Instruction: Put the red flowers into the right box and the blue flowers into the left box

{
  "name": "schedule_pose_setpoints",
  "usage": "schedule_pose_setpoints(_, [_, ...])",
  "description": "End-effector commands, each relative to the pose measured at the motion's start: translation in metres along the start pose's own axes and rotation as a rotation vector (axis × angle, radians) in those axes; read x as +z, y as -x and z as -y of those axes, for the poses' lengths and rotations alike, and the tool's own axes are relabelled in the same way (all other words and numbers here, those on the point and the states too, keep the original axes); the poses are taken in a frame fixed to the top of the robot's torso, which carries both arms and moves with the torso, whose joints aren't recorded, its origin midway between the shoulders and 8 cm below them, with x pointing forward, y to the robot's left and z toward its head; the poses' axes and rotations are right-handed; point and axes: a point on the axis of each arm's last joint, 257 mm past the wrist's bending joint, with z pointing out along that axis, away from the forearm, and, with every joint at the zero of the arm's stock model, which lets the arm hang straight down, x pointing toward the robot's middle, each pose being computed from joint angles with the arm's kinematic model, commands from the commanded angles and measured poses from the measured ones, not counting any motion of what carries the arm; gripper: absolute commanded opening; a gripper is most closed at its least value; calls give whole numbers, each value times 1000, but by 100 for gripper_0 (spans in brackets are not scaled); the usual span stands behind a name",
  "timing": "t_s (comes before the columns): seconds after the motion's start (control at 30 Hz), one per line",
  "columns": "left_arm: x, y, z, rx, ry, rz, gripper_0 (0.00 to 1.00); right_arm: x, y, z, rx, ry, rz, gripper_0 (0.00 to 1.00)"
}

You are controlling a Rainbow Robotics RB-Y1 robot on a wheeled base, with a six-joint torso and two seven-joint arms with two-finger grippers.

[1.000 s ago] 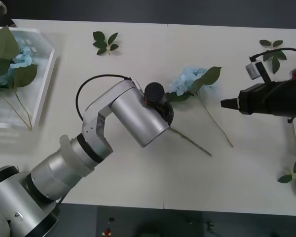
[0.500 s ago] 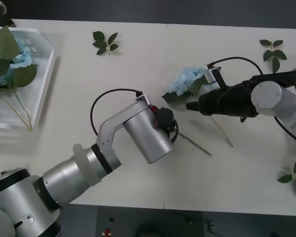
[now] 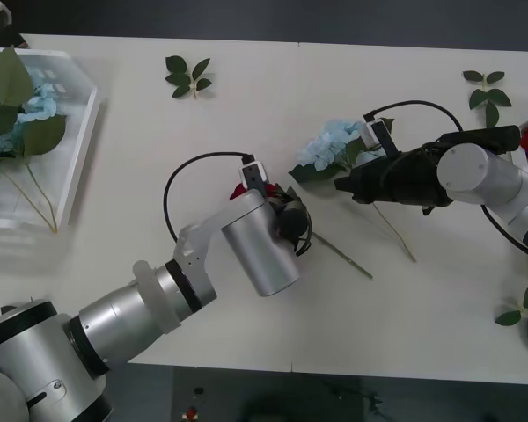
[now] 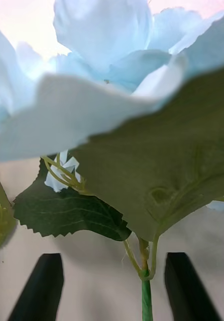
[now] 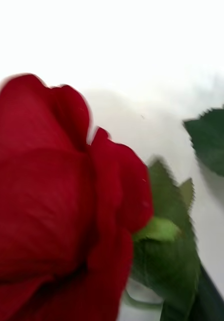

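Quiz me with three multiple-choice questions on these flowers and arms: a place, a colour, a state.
1. Where is the loose blue flower? A in the white tray; B on the table; C on the floor.
2. What colour is the rose at the left gripper? A red; B yellow; C white.
3. How is the right gripper? A open around a stem; B shut on a leaf; C lifting a tray.
Answers: B, it lies on the bare table; A, deep red petals; A, fingers apart beside the green stem.
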Motion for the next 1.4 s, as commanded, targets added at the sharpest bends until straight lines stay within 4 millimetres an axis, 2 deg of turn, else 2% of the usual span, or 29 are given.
schedule_pose_setpoints(0.03, [-1, 7, 3, 4, 5, 39, 5, -5, 26, 2, -39, -6, 40, 0])
schedule_pose_setpoints(0.07, [-1, 9, 2, 5, 9, 45, 0, -5, 26, 2, -37, -6, 40, 0])
schedule_pose_setpoints(0.43, [-2, 21, -5, 29, 33, 90, 0, -5, 27, 2, -40, -8, 43, 0])
schedule_pose_setpoints(0.57, [-7, 28, 0, 20, 22, 103, 0, -5, 28, 3, -30, -12, 48, 3])
schedule_pose_setpoints(0.6, [-10, 32, 0, 15, 20, 109, 0, -5, 28, 3, -32, -13, 50, 14])
schedule_pose_setpoints(0.63, [-12, 36, -1, 12, 19, 114, 0, -5, 28, 4, -31, -14, 52, 46])
schedule_pose_setpoints(0.67, [-15, 40, 1, 6, 14, 118, 0, -5, 29, 4, -31, -16, 55, 73])
schedule_pose_setpoints(0.7, [-20, 43, 2, -2, 5, 117, 0, -5, 30, 5, -29, -18, 59, 94])
schedule_pose_setpoints(0.73, [-25, 48, 4, -22, -13, 110, 0, -5, 32, 6, -29, -22, 66, 100])
schedule_pose_setpoints(0.97, [-57, 77, 2, -30, -124, 57, 0, -6, 34, 6, -21, -23, 76, 100])
schedule_pose_setpoints(1.1, [-79, 98, -10, 22, -159, 33, 0, -11, 39, 7, 26, -3, 93, 100])
schedule_pose_setpoints(1.23, [-97, 117, -20, 78, -196, 23, 0, -24, 51, 7, 111, 37, 131, 100])
schedule_pose_setpoints(1.4, [-117, 144, -31, 236, -257, 41, 0, -51, 73, 8, 221, 102, 183, 100])
